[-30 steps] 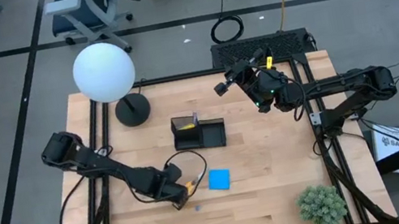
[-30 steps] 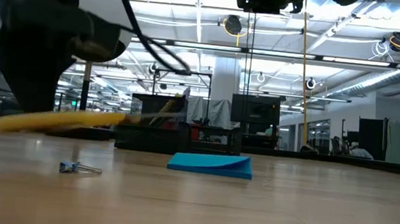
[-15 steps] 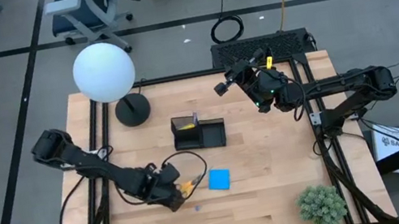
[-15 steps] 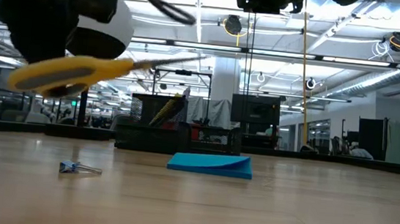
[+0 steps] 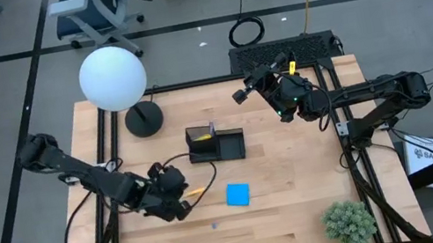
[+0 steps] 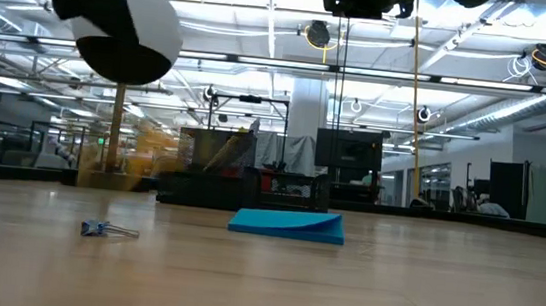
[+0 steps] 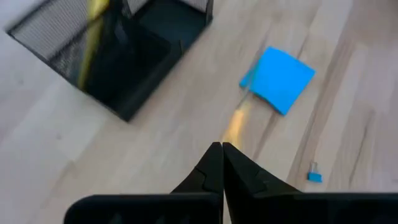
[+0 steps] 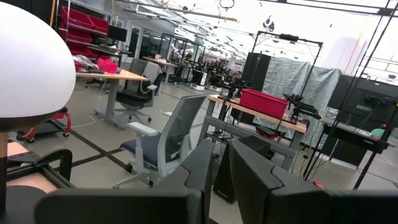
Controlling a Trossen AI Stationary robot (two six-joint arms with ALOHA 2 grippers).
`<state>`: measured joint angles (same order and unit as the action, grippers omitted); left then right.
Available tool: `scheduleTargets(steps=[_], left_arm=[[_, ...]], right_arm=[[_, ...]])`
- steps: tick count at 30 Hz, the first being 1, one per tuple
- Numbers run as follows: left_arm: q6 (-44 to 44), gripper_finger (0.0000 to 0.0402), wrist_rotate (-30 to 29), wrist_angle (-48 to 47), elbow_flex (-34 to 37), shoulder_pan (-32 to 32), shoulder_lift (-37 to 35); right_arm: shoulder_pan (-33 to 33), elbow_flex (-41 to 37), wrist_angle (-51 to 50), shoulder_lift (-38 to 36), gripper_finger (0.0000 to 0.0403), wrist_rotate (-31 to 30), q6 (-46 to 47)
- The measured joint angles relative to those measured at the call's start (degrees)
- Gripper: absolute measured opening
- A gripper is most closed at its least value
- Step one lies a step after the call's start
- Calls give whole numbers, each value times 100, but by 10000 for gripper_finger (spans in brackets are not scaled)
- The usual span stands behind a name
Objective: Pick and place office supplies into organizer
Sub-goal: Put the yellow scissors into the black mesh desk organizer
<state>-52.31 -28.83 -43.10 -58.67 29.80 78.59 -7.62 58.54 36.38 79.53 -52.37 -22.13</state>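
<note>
table (image 5: 300, 187): pale wood, smooth, planks | organizer (image 7: 118, 56): black metal mesh, matt | blue pad (image 7: 277, 78): paper, matt | lamp globe (image 5: 112, 78): white, smooth

Looking past the right gripper (image 8: 221, 163), fingers (image 8: 199, 165) nearly together with only a narrow slit left. Just beyond the fingertips, a grey office chair (image 8: 163, 144). Farther beyond, a table with a red bin (image 8: 263, 102). Off to one side of the jaws, close up, a white lamp globe (image 8: 28, 68). Farther back, desks and red shelving (image 8: 84, 31).
</note>
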Motion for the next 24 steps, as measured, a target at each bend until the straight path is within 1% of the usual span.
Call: scheduleTargets(steps=[4,9,14,20,24], left_arm=[[165,0,-281,2,-2,1,-326],[399,3,-229,-25,-2,47,-561],[663,5,30,-35,-2,55,-561],[727,35,30,-22,-2,-18,-381],[956,47,81,-13,-2,-115,-254]], right_arm=[[0,0,0,-1,48,0,0],[0,-1,8,1,48,1,59],[0,0,17,1,48,1,179],[0,-2,15,1,48,1,346],[-1,-1,15,1,47,1,303]])
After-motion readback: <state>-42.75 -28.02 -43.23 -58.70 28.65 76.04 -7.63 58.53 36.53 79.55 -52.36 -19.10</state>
